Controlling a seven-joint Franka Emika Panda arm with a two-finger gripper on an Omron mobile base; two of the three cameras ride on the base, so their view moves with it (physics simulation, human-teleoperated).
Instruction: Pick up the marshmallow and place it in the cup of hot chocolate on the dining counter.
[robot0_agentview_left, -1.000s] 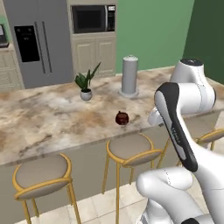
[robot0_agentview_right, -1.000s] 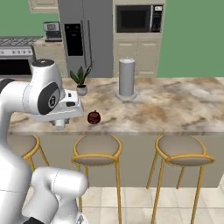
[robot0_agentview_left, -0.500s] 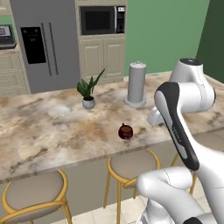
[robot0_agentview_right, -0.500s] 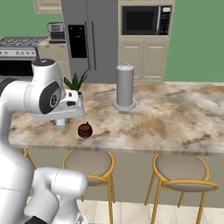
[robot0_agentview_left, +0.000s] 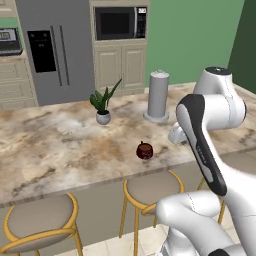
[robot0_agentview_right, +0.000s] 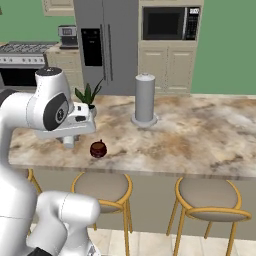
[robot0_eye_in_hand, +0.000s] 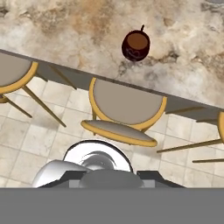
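Meanwhile the tool stays clenched while the cup of hot chocolate (robot0_agentview_left: 145, 150) sits on the dining counter (robot0_agentview_left: 55, 145)

Bare dining counter (robot0_agentview_left: 55, 145) all around the cup of hot chocolate (robot0_agentview_left: 145, 150); potted plant (robot0_agentview_left: 103, 107) and grey cylinder (robot0_agentview_left: 158, 95) stand well behind it.

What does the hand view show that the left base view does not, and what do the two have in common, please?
Only the hand view shows the brown contents of the cup of hot chocolate from straight above.

Only the left base view shows the potted plant, the tall grey cylinder, the fridge and the microwave.

Both show the cup near the edge of the dining counter and a yellow-framed stool below it.
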